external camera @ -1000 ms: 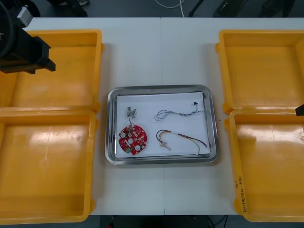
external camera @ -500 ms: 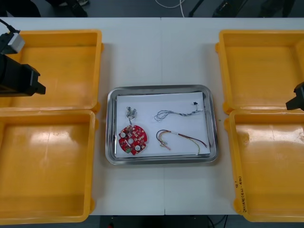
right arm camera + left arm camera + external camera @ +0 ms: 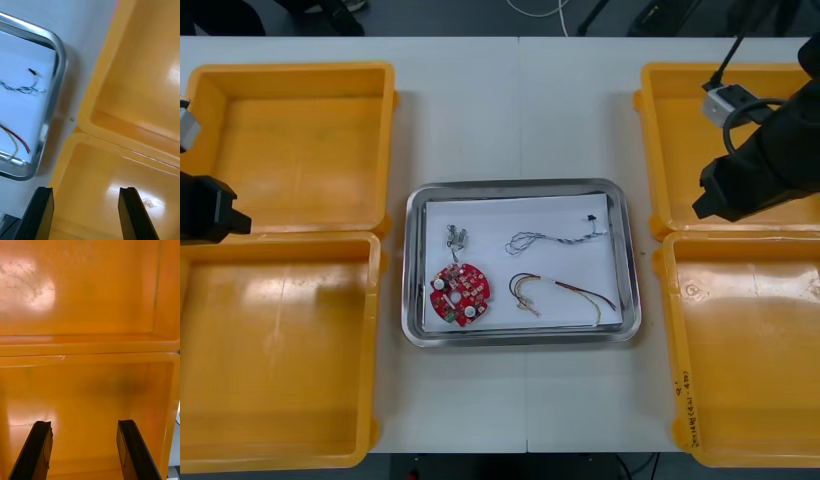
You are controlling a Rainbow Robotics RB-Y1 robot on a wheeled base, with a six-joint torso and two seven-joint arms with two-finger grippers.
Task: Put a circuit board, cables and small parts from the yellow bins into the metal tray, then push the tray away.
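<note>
Metal tray (image 3: 515,187) loaded, left gripper (image 3: 84,423) and right gripper (image 3: 86,189) wide open, empty

Front camera looks steeply down; wrist cameras close over yellow bins (image 3: 142,75), right sharing the tray (image 3: 62,60).

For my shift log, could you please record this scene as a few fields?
Tray: metal tray at mid-table, between the yellow bins
In tray: circuit board, small metal parts, blue and white cable, red and yellow cable
Left arm: left gripper open, over the left bins
Right arm: right gripper open, over the right bins
Left to do: push the tray away
</note>
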